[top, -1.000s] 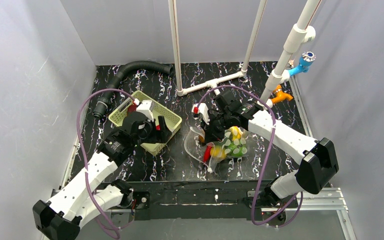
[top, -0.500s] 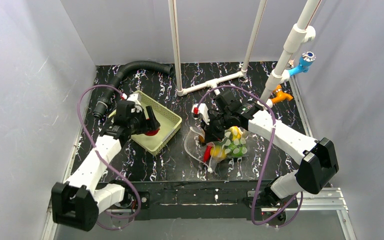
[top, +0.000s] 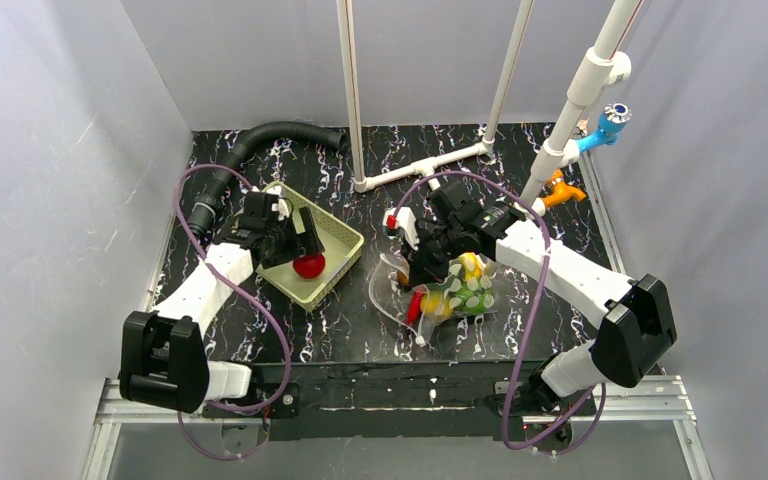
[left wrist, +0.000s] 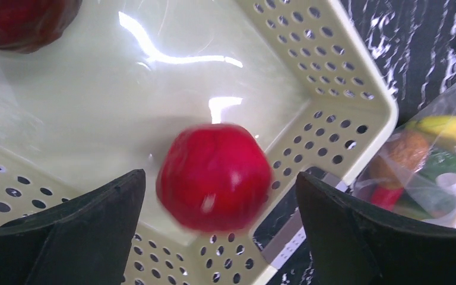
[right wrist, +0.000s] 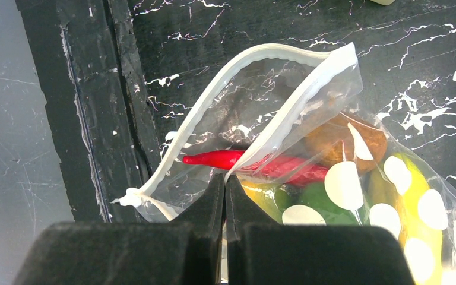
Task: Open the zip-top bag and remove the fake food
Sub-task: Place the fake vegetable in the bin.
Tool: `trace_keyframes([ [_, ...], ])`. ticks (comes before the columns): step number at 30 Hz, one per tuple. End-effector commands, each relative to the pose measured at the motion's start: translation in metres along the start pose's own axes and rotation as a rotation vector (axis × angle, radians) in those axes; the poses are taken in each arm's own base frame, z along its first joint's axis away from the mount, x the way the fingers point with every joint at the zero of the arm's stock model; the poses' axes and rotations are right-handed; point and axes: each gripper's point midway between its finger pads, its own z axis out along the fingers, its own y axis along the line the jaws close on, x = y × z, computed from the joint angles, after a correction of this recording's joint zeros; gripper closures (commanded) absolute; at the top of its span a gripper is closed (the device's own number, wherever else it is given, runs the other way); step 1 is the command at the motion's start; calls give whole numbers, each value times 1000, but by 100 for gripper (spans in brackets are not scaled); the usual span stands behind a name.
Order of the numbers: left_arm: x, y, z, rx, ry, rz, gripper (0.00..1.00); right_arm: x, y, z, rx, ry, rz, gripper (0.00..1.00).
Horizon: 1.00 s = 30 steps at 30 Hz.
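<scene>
The zip-top bag point(top: 452, 290) lies mid-table with its mouth open toward the left; it also shows in the right wrist view point(right wrist: 356, 184). My right gripper point(top: 422, 268) point(right wrist: 225, 178) is shut on the bag's upper lip beside the white zip strip point(right wrist: 237, 65). Inside the bag are a red chili point(right wrist: 219, 158), a yellow banana point(right wrist: 418, 199), a green piece point(right wrist: 316, 196) and an orange-brown piece point(right wrist: 344, 139). My left gripper point(top: 298, 245) point(left wrist: 218, 178) is open over the pale green basket point(left wrist: 309, 77). A bright red fruit point(left wrist: 214, 176) point(top: 308, 266), motion-blurred, is in the basket between the jaws. A dark red fruit point(left wrist: 21, 21) lies farther in.
The basket point(top: 345, 240) stands left of the bag. A black corrugated hose point(top: 260, 140) curves along the back left. A white pipe frame point(top: 425, 165) stands behind the bag, with an orange clamp point(top: 560, 190) and a blue fitting point(top: 610, 120) at the back right.
My left arm has swung over the basket with the bright red fruit, its jaws have opened and the fruit is now loose in the basket. The right arm has not moved.
</scene>
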Motion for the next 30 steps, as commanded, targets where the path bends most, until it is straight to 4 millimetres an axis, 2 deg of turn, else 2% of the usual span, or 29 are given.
trace_keyframes([
  [1, -22, -13, -18, 46, -78, 13, 2, -7, 0, -4, -6, -21, -23, 99],
  [8, -22, -24, -50, 125, -184, -19, 2, -8, 7, -5, -43, -23, -18, 99],
  [11, -19, -45, -70, 281, -246, 3, 2, -8, 15, -8, -71, -41, -29, 99],
  [15, -3, -73, -91, 488, -254, 24, 2, -7, 19, -15, -63, -55, -60, 99],
  [22, 27, -104, -105, 724, -123, -57, 2, -2, 23, -23, -72, -34, -76, 99],
  [30, 50, -130, -114, 866, -89, -9, 2, -11, 31, -28, -142, -19, -86, 99],
])
